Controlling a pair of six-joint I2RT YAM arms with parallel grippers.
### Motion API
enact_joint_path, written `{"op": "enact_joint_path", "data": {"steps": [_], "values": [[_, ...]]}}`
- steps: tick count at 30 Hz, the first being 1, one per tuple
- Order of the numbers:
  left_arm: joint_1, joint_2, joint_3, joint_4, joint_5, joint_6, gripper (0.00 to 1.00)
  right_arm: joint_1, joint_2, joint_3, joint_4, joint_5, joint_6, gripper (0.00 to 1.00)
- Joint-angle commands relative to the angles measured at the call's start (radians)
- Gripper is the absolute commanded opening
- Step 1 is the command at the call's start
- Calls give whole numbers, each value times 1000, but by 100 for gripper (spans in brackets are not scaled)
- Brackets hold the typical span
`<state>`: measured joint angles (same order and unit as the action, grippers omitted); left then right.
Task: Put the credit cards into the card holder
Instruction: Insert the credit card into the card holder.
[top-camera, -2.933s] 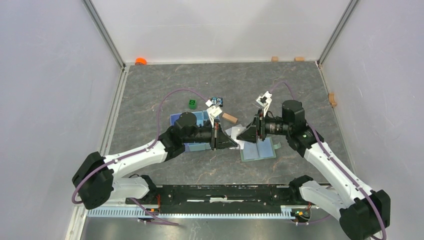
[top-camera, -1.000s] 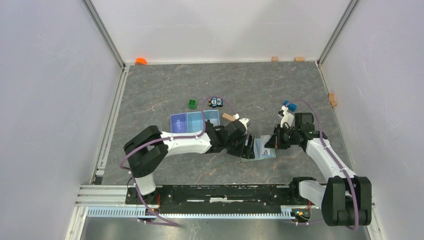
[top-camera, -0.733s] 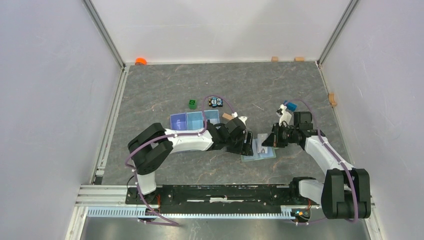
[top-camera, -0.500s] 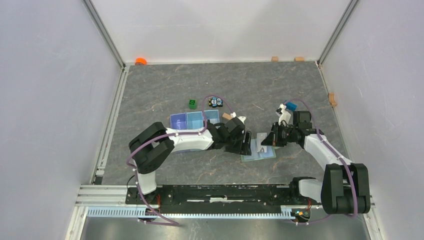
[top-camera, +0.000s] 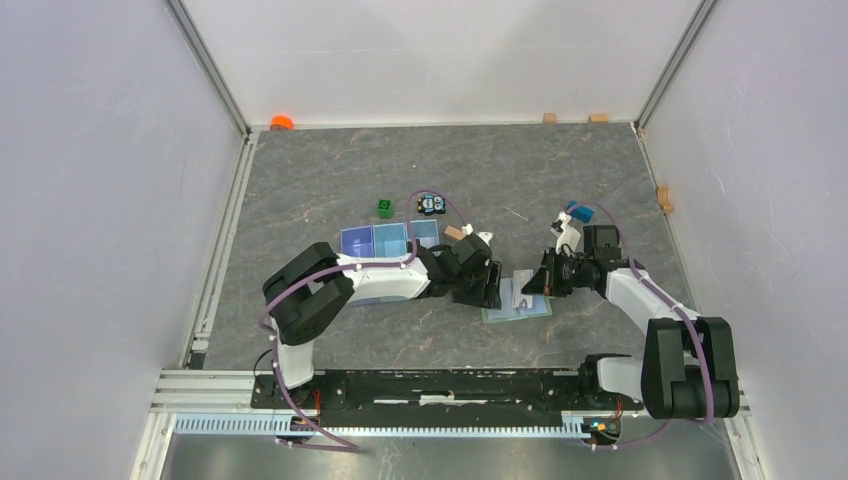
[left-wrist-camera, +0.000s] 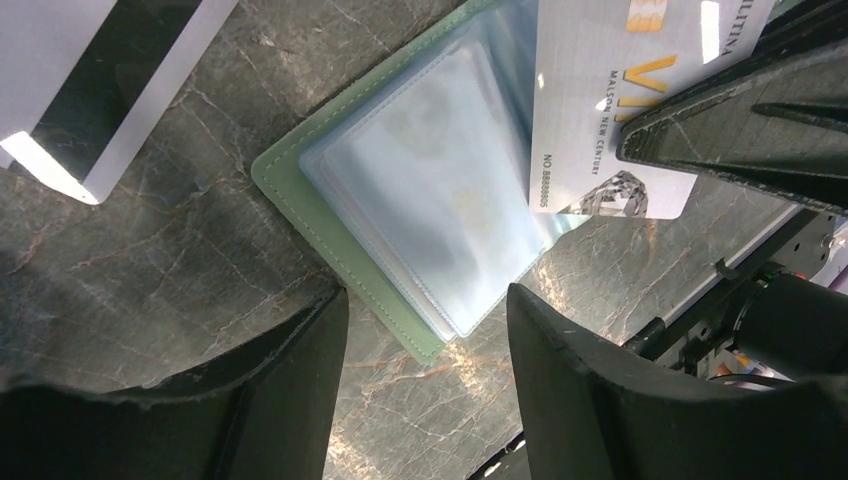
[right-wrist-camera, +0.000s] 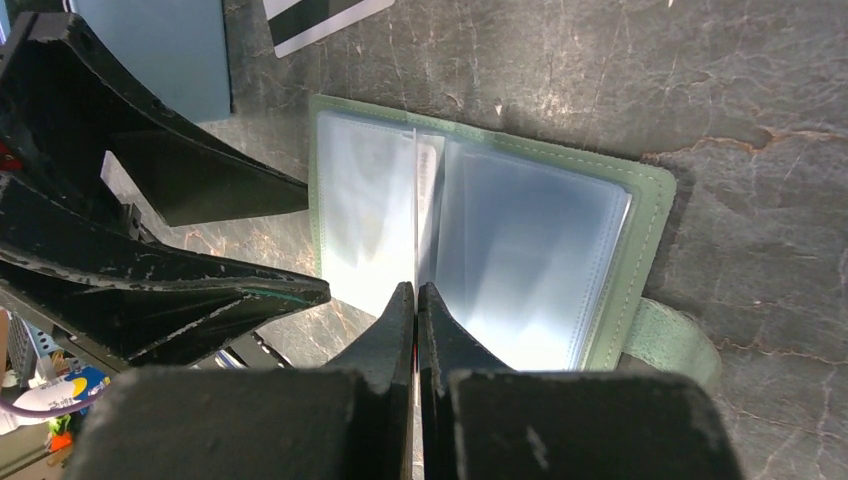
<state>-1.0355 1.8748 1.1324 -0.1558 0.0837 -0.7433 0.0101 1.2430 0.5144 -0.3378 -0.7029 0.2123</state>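
The card holder (top-camera: 522, 309) lies open on the table, sage green with clear sleeves (left-wrist-camera: 440, 200) and a snap tab (right-wrist-camera: 672, 346). My right gripper (right-wrist-camera: 415, 290) is shut on a white credit card (left-wrist-camera: 610, 90), held on edge over the holder's middle fold (right-wrist-camera: 415, 200). A second credit card (left-wrist-camera: 90, 80) with a dark stripe lies on the table just beyond the holder. Low at the holder's left side, my left gripper (left-wrist-camera: 425, 305) is open, its fingers (left-wrist-camera: 570, 390) straddling the holder's near corner without touching it.
A light blue three-compartment tray (top-camera: 390, 240) lies beneath the left arm. A green block (top-camera: 385, 207), a small toy (top-camera: 431, 204) and a wooden block (top-camera: 457, 233) lie behind it. More wooden blocks (top-camera: 598, 117) and an orange piece (top-camera: 282, 122) sit by the walls.
My right gripper has carried the white card a little left, over the holder. My left gripper has drawn back slightly to the holder's left edge and its jaws have narrowed somewhat.
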Motion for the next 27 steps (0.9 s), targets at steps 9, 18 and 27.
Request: {"op": "enact_joint_path", "data": {"steps": [9,18,27], "values": [[16,50,28,-39,-53,47,57,1,1,-30,12,86,-8,0],[21,75,38,-48,-47,60,51,15,35,-80,42,58,9,0],[22,93,46,-54,-42,74,44,24,68,-102,45,67,28,0]]}}
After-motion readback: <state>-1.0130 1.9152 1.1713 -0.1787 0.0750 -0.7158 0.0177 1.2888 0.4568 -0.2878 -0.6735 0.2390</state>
